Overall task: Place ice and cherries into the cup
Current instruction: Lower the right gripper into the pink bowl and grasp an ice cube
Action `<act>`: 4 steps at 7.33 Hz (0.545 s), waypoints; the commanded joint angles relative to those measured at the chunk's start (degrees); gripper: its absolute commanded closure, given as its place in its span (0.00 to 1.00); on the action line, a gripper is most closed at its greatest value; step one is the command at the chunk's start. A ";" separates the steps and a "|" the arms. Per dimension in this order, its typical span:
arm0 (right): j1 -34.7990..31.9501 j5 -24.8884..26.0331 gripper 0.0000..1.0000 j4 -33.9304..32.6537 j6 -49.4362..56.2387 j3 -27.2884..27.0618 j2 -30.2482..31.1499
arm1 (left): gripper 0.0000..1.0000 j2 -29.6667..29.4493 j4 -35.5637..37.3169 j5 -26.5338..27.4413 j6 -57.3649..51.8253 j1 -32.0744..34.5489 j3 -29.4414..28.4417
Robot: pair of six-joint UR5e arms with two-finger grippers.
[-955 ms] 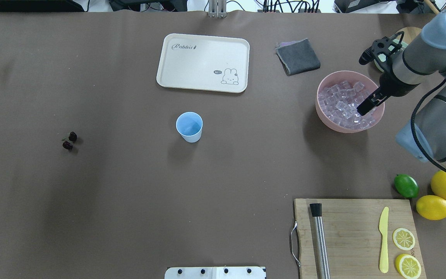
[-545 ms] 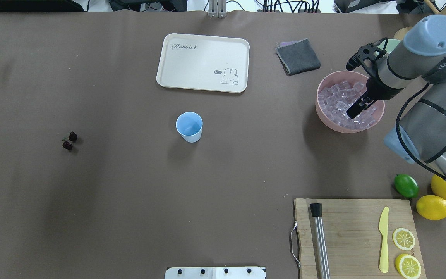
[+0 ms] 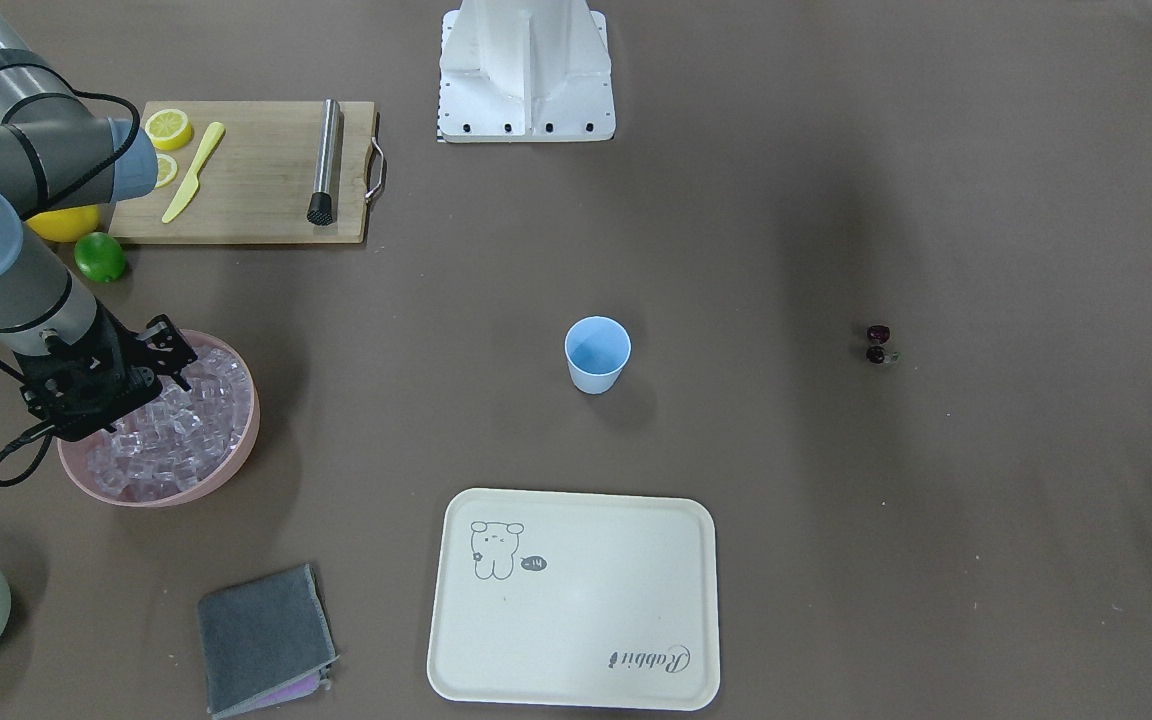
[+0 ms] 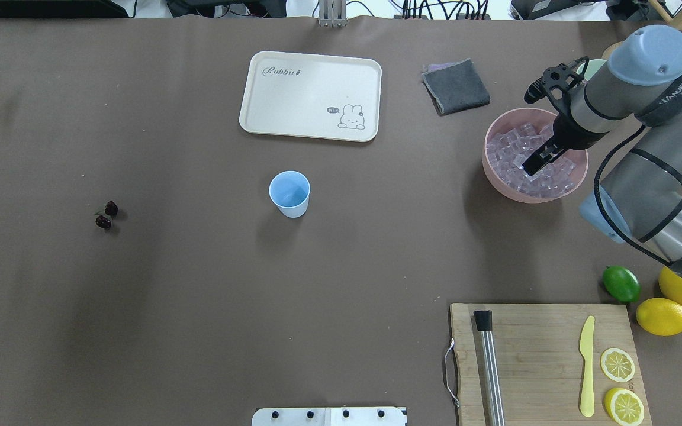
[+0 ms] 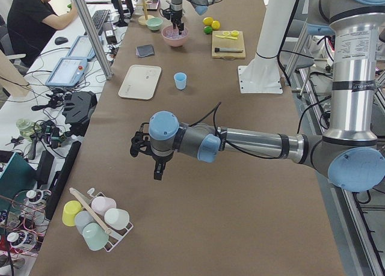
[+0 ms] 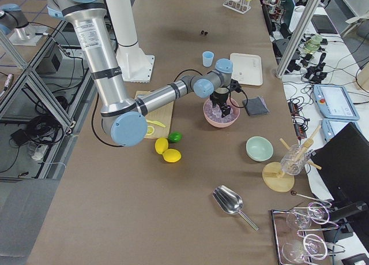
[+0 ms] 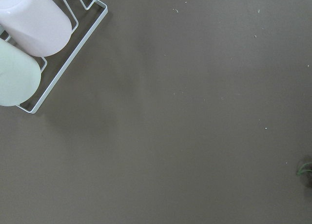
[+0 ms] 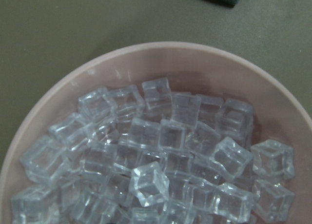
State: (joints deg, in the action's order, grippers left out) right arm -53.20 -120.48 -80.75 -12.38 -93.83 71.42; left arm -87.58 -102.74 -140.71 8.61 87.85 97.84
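The right claw (image 4: 534,167) is over the ice (image 8: 161,165) in the pink bowl (image 4: 504,190) (released or clenched, I cannot tell, also for the left claw (image 5: 157,174)). The cup (image 4: 289,193) and cherries (image 4: 106,215) sit apart on the worktop (image 4: 199,296).

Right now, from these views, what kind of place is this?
Probably a robotics lab staged as a drinks counter: an operator sits beside the table, a teach pendant lies nearby, and a pink bowl holds ice cubes.
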 commanded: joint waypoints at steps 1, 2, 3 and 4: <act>1.07 0.07 0.20 0.07 -1.07 0.31 0.12 | 0.02 0.05 0.00 0.00 0.00 0.04 -0.02; 1.25 0.07 0.21 0.07 -1.07 1.01 0.03 | 0.02 0.05 0.00 0.00 0.00 0.04 0.07; 1.25 0.16 0.29 0.07 -1.07 1.45 0.03 | 0.02 0.05 0.00 0.00 0.00 0.04 -0.02; 1.25 0.16 0.41 0.07 -1.07 1.54 0.03 | 0.02 0.05 0.00 0.00 0.00 0.04 0.16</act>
State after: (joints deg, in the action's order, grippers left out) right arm -52.00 -120.35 -80.68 -13.42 -92.58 71.46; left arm -87.54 -102.74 -140.71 8.61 87.89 97.89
